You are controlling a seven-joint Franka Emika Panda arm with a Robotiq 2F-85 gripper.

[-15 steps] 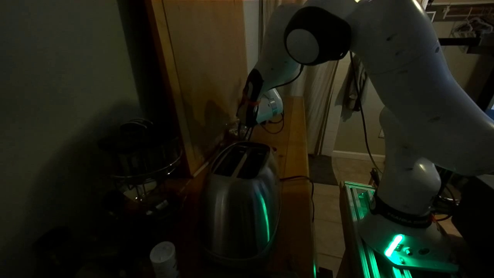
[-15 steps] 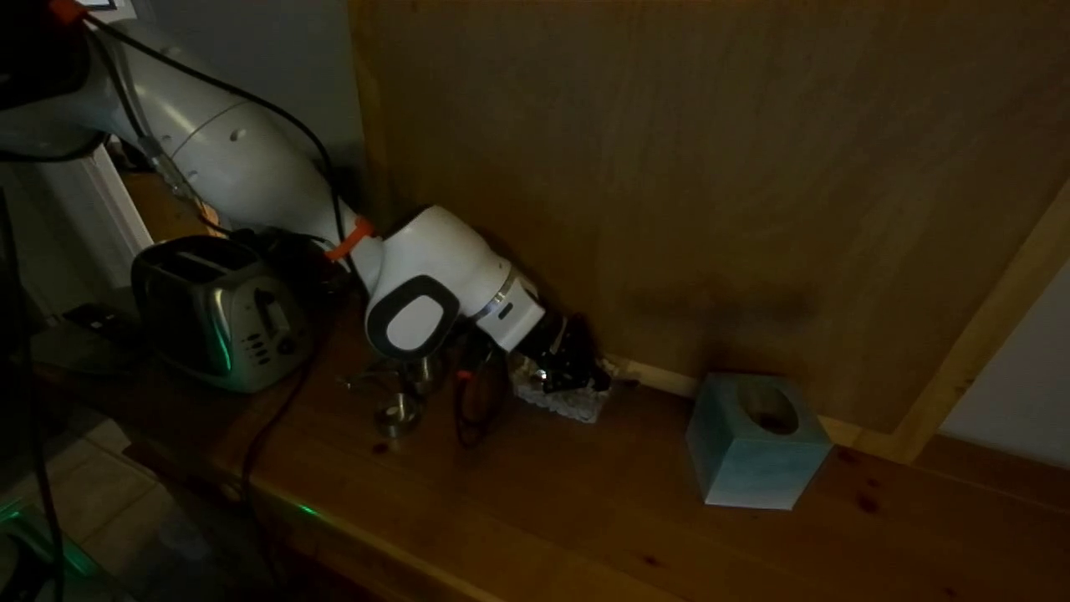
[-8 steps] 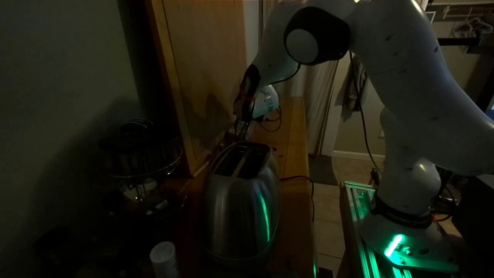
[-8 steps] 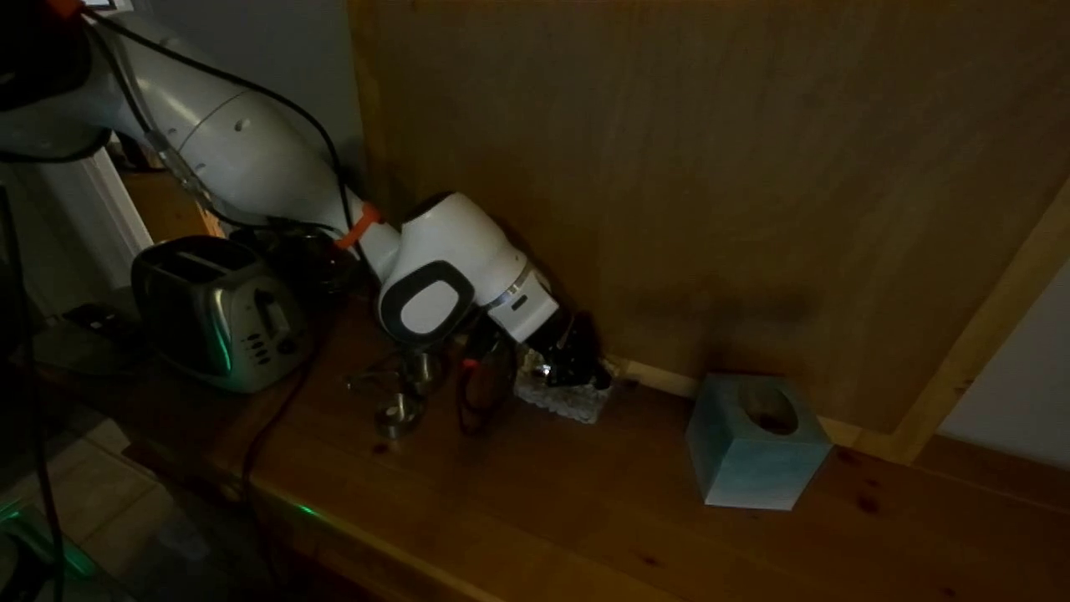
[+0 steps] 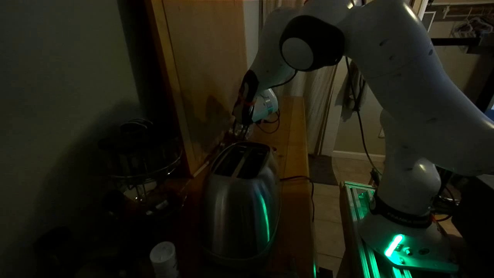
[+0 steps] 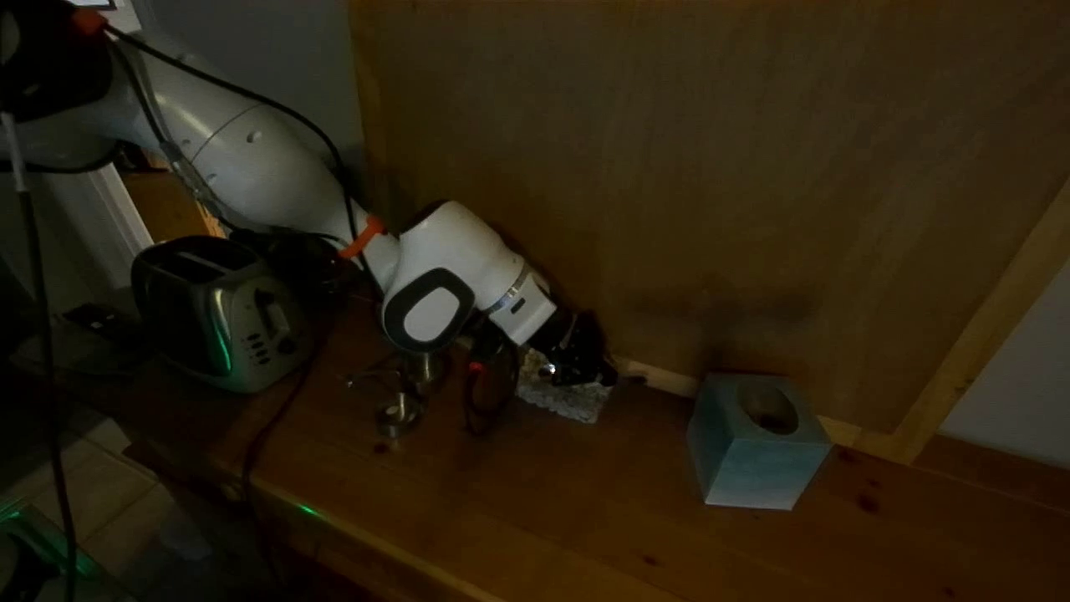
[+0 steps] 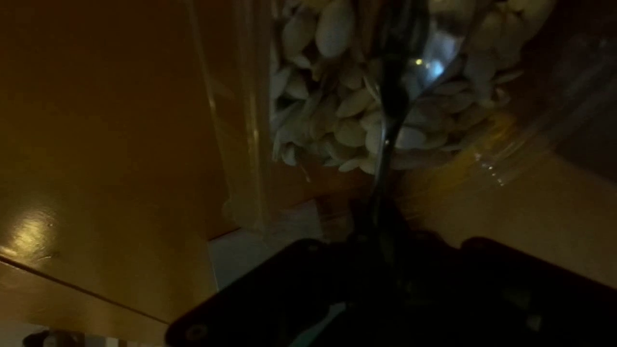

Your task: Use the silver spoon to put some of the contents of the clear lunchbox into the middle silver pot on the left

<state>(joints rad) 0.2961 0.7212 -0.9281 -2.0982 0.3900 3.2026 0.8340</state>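
The arm (image 6: 460, 255) has edged toward 3 o'clock in an exterior view since a second ago. The jaws clamp tight on the silver spoon (image 7: 387, 140), which reaches to 12 o'clock from them in the wrist view, over pale seed-like contents (image 7: 350, 132) inside the clear lunchbox (image 7: 254, 130). Silver pots (image 6: 399, 414) stand at about 9 o'clock from the jaws in an exterior view.

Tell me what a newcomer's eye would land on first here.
Probably the green light on the arm's base in an exterior view, the brightest spot in a dim scene. Then the toaster, large in that view's lower middle. In the wrist view, the spoon, gripped by the end effector, gleams against pale pieces in the lunchbox.
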